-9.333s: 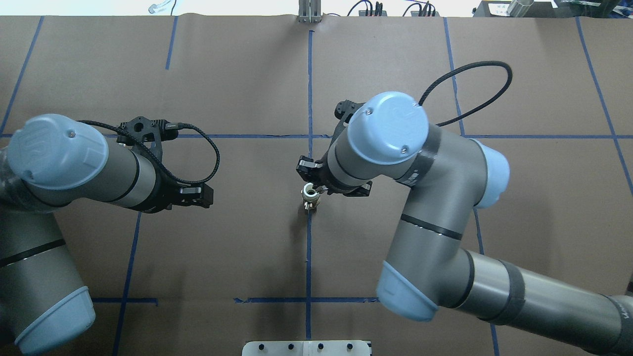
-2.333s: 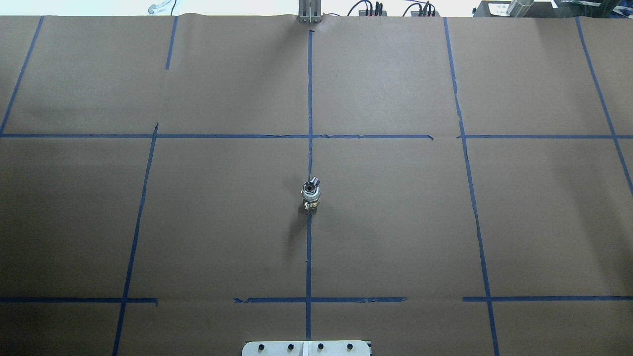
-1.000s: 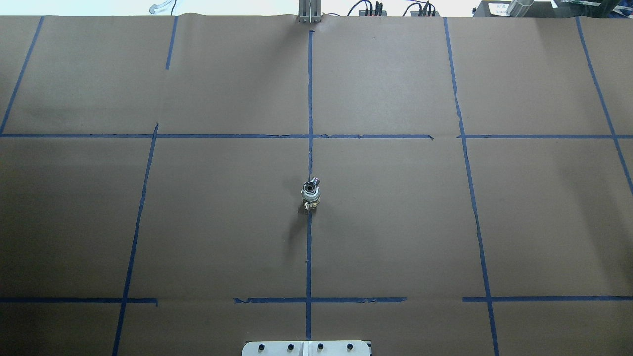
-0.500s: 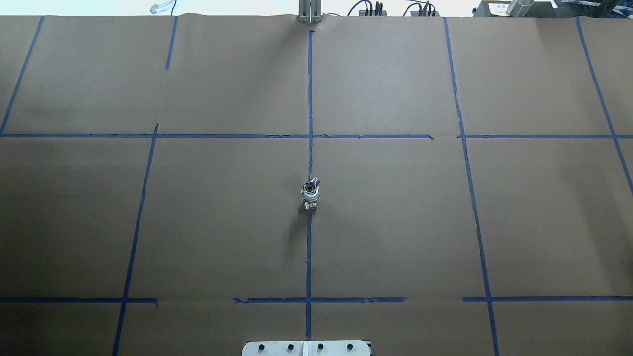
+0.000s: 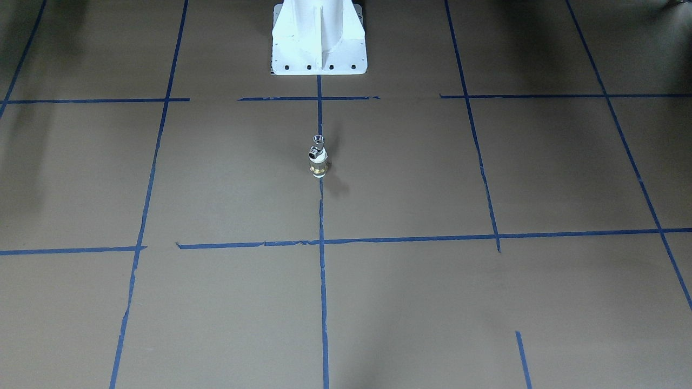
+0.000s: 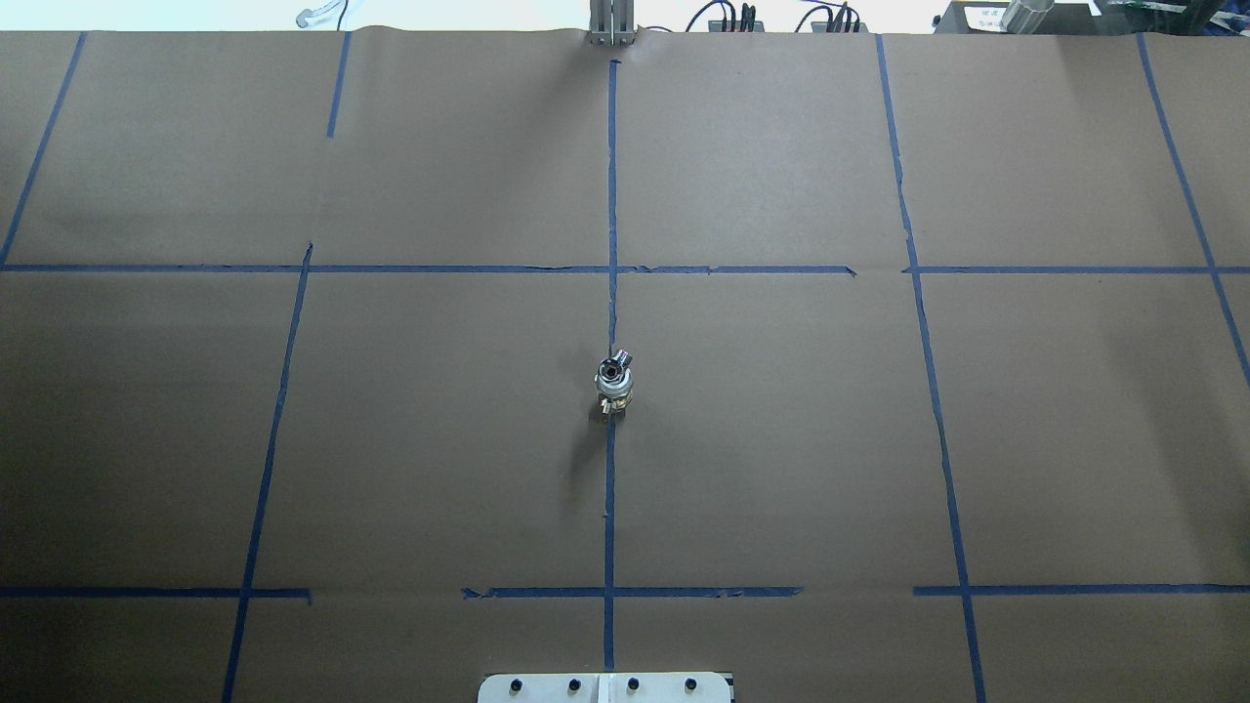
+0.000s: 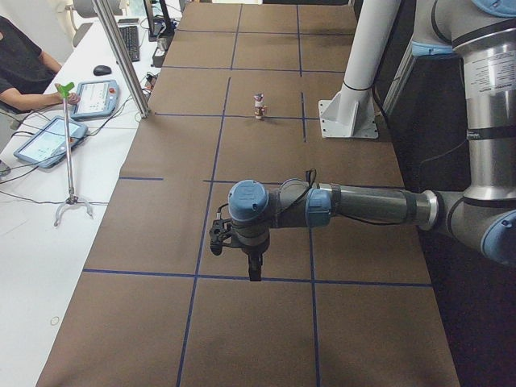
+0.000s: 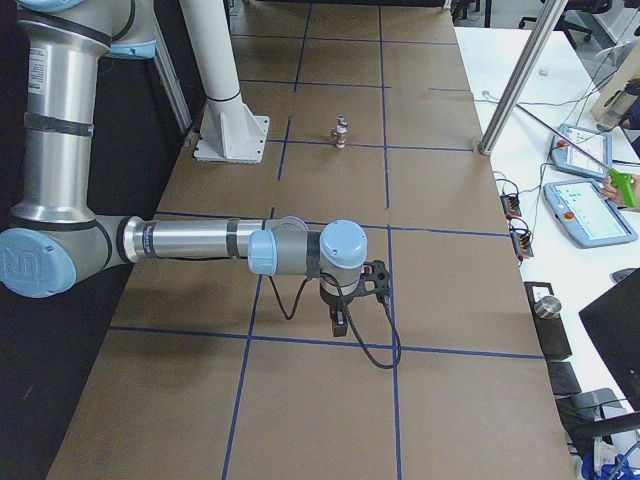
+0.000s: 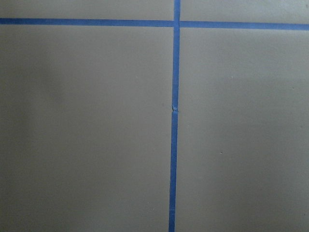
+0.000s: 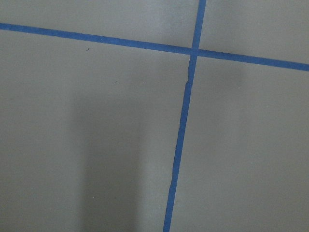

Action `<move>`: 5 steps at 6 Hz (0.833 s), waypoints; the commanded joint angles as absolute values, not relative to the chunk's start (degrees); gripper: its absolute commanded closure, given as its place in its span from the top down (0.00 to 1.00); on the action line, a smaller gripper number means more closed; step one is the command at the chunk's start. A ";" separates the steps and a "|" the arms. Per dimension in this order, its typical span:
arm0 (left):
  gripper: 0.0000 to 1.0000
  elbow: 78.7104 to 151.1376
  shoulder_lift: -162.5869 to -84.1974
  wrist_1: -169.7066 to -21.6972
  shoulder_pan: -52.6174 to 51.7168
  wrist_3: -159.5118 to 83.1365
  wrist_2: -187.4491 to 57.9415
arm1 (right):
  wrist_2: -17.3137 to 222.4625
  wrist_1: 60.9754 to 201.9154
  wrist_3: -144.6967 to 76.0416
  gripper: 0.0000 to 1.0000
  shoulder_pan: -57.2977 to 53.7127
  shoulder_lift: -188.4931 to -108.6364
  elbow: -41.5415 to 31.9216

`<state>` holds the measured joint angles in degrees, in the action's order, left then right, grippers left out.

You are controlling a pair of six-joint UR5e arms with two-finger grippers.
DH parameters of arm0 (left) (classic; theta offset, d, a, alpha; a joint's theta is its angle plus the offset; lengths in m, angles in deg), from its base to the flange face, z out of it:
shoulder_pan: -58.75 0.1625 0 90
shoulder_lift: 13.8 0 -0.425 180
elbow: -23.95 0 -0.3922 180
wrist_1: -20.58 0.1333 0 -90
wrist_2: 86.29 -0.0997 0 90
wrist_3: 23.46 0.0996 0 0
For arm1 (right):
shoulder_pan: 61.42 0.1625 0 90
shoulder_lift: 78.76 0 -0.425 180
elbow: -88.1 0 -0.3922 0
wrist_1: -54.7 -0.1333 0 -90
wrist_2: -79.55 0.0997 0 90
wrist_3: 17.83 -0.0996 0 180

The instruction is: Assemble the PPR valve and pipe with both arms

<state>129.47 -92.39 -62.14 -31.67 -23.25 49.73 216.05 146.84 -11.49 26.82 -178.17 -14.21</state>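
Overhead exterior: the valve fitting (image 6: 615, 383) is standing upright on the table's (image 6: 781, 439) centre tape line (image 6: 609, 488). Exterior left: the left gripper (image 7: 253, 270) is hanging fingers-down, well apart from it; spread or pressed together cannot be told. Exterior right: the right gripper (image 8: 340, 322) is hanging likewise, equally unreadable.

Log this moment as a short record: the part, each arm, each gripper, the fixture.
part: valve and pipe piece, upright on the central blue tape line, nothing touching it
left arm: stretched over the table at its left end, far from the part
left gripper: points down; open or shut cannot be told
right arm: stretched over the right end
right gripper: points down; state cannot be told
fixture: white pedestal, apart from the part
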 commanded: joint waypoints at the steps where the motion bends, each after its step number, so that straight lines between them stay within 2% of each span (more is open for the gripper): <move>1: 1.00 129.60 -92.29 -62.30 -31.69 -23.81 49.68 | 215.96 146.81 -11.85 1.00 26.82 -178.69 -14.04; 5: 1.00 129.69 -91.93 -62.04 -31.61 -23.98 49.33 | 215.52 146.90 -12.02 1.00 26.82 -178.60 -13.86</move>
<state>129.63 -92.01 -62.13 -31.68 -23.96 49.38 215.81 146.83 -11.93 26.82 -178.56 -14.06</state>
